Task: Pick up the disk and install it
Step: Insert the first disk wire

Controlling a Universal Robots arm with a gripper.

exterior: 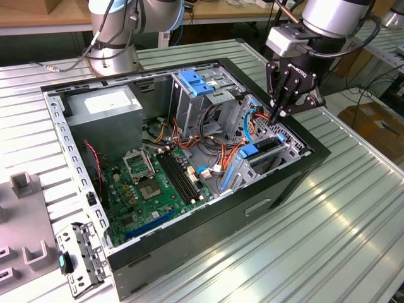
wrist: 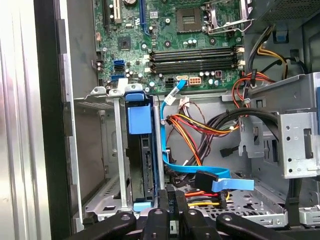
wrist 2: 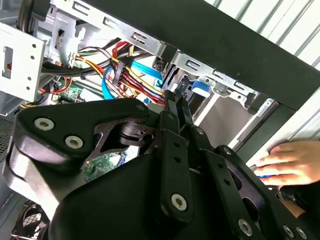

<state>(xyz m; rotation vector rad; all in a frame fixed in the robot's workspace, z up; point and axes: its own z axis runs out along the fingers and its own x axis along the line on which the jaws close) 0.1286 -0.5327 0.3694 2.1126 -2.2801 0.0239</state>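
Hovering over the computer case's 3 o'clock edge in the exterior view, the claw has fingers nearly closed, most likely on something thin. The disk sits on edge in the drive bay beside the side wall. Orange and blue cables crowd the open room beside it; a hand rests outside the case.

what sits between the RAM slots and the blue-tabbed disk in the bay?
In the first wrist view, a metal bay rail and small connectors lie between the RAM slots and the disk.
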